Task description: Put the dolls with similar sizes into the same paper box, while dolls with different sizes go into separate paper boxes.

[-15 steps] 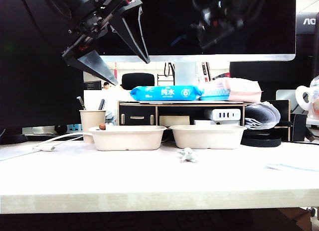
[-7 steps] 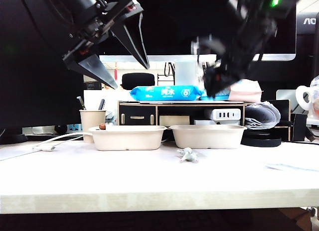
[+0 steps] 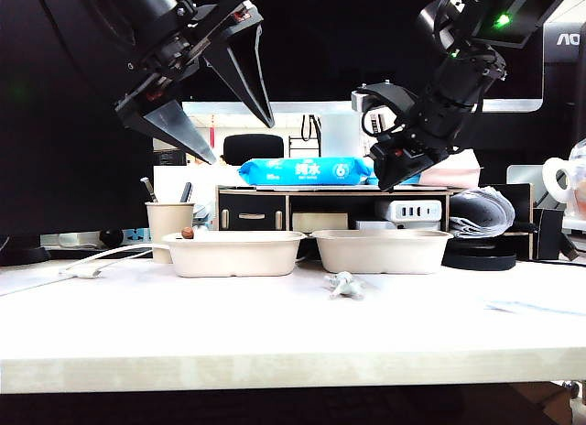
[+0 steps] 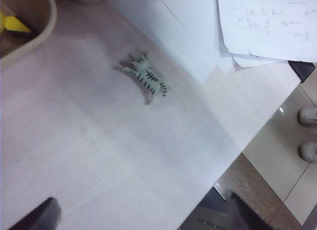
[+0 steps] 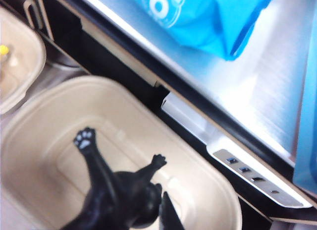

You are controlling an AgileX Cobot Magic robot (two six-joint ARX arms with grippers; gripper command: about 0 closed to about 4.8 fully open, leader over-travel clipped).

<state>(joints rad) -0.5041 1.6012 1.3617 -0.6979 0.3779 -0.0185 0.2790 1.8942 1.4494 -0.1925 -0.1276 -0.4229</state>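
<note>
Tabletop (image 3: 275,324), white, carrying two beige paper boxes side by side: left paper box (image 3: 233,254), with a small brown-topped object showing at its rim and a yellow doll (image 4: 11,25) partly seen inside from the left wrist view; right paper box (image 3: 383,251), its floor bare in the right wrist view. Striped whitish-grey doll (image 3: 344,284), lying flat on the tabletop just in front of the right paper box, touching neither. Left hand (image 3: 220,100), high above the left paper box, fingers spread wide, holding nothing. Right hand (image 3: 385,173), above the right paper box, fingers closed on the black doll (image 5: 116,190), whose paws hang over the box interior. Pen cup (image 3: 170,225) behind the left paper box; blue wipes pack (image 3: 305,170) on the shelf behind.
</note>
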